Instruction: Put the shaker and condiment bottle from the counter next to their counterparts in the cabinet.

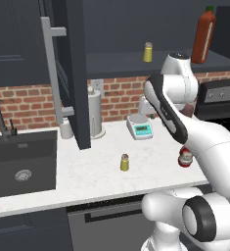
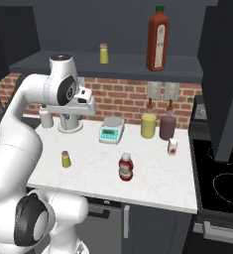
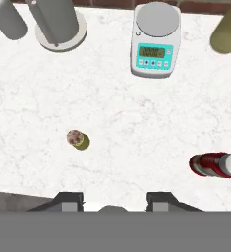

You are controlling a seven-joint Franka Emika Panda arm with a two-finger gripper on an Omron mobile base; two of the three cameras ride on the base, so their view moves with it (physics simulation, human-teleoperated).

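The small yellow shaker (image 1: 125, 162) (image 2: 66, 158) (image 3: 78, 140) stands upright on the white counter (image 1: 92, 181). To its right stands the red condiment bottle (image 2: 126, 166) (image 3: 215, 165) with a white cap; in the left base view the arm partly covers the bottle (image 1: 186, 158). High above the counter between them, my gripper (image 3: 114, 202) (image 2: 86, 110) points straight down, open and empty. On the cabinet shelf (image 1: 121, 62) stand a matching shaker (image 1: 148, 52) (image 2: 104, 53) and a tall red-orange bottle (image 1: 204, 37) (image 2: 157, 39). The cabinet door (image 1: 72, 73) is swung open.
A digital scale (image 1: 140, 127) (image 2: 111, 130) (image 3: 155, 42) and a paper towel holder (image 1: 94, 112) stand near the brick wall. A yellow jar (image 2: 148, 124), a dark jar (image 2: 167, 126) and a small carton (image 2: 172, 146) stand at the right. The sink (image 1: 21, 164) lies left, the stove (image 2: 219, 173) right.
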